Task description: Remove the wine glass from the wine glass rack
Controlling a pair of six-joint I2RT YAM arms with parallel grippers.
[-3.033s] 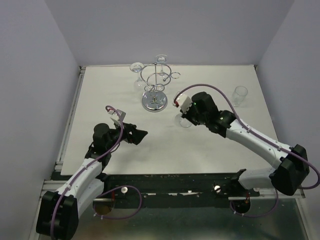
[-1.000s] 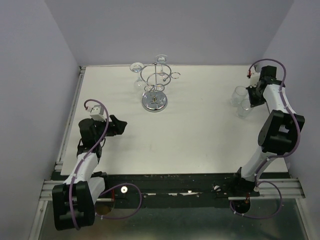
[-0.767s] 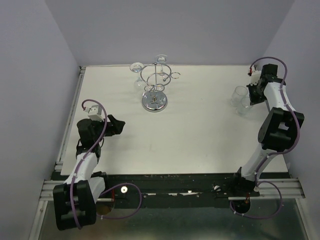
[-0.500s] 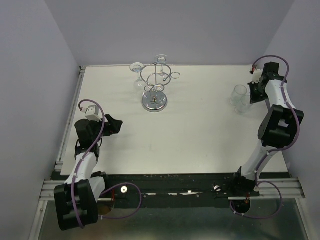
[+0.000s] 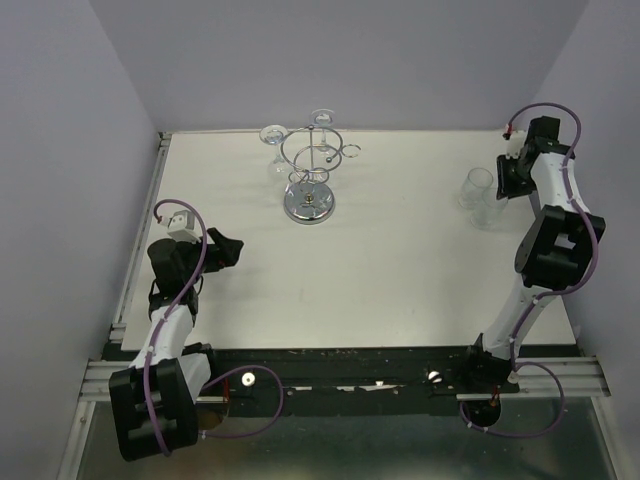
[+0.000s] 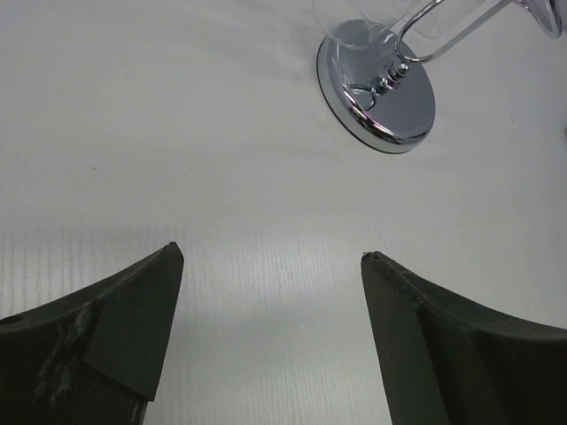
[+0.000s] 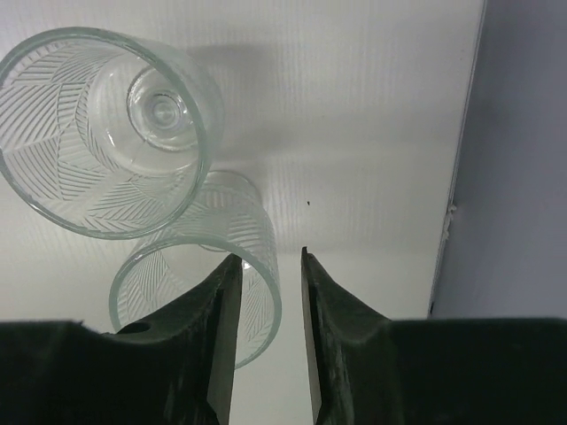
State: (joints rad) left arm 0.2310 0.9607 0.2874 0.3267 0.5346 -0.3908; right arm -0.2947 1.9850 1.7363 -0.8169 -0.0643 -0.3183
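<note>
The chrome wine glass rack [image 5: 310, 170] stands at the back middle on its mirrored disc base [image 6: 376, 93]. Two clear wine glasses [image 5: 272, 135] hang on its rings. Two patterned glasses stand at the far right: one [image 7: 106, 124] farther off, one [image 7: 199, 274] at my right gripper [image 7: 270, 255]. The right gripper's jaws are a little apart and straddle that nearer glass's rim, one finger inside and one outside, with a gap to the wall. My left gripper [image 6: 270, 251] is open and empty at the left, low over the table and well short of the rack.
The table's right edge and the wall [image 7: 523, 159] are close beside the right gripper. The left table rail [image 5: 140, 240] runs next to the left arm.
The right arm carried a glass from the table's middle to the far right beside the other glass, and its gripper is now opening. The left arm pulled back to the left.
</note>
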